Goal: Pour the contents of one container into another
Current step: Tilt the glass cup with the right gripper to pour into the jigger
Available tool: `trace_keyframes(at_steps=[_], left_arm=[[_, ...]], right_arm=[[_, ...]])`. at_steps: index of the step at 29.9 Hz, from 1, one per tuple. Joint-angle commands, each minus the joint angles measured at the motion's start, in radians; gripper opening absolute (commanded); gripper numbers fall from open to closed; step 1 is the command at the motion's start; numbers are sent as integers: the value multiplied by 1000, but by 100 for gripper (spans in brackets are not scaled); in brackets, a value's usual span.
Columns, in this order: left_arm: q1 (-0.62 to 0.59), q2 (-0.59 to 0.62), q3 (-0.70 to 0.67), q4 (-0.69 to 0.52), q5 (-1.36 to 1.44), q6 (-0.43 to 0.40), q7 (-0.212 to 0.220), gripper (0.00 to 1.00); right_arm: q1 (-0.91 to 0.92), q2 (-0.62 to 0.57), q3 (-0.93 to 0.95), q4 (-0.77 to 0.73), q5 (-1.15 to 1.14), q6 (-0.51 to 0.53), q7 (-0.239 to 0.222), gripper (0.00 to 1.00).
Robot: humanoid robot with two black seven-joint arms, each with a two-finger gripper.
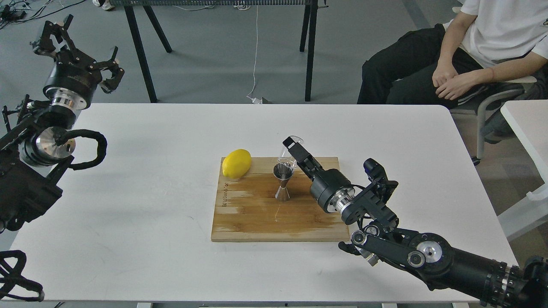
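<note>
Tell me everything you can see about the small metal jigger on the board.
The jigger is shiny steel, hourglass-shaped: two cones joined at a narrow waist. It stands upright near the middle of the wooden board, right of the lemon. The clear cup, held tilted by the right pincer, hangs mouth-down just over its top; whether they touch I cannot tell. Nothing else touches it.

I see a clear glossy cup (287, 154), a shiny steel jigger (282, 182), a waxy yellow lemon (236, 163), a streaky wooden board (257, 214) and a matt white worktop (150, 171).
</note>
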Motion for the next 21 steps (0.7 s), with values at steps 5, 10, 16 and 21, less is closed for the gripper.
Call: trace_keyframes(at_steps=[5,10,16,21], left_arm=[[0,-1,1,0,0,0,-1,100],[0,-1,-1,0,0,0,1,100],[0,-1,1,0,0,0,1,100],[0,-1,1,0,0,1,1,100]], right_arm=[[1,0,0,8,3,0,14,34],[2,-5,0,10,-7,0,27,34],[2,-23,0,20,-6,0,81,34],[2,-23,0,23,-6,0,90,34]])
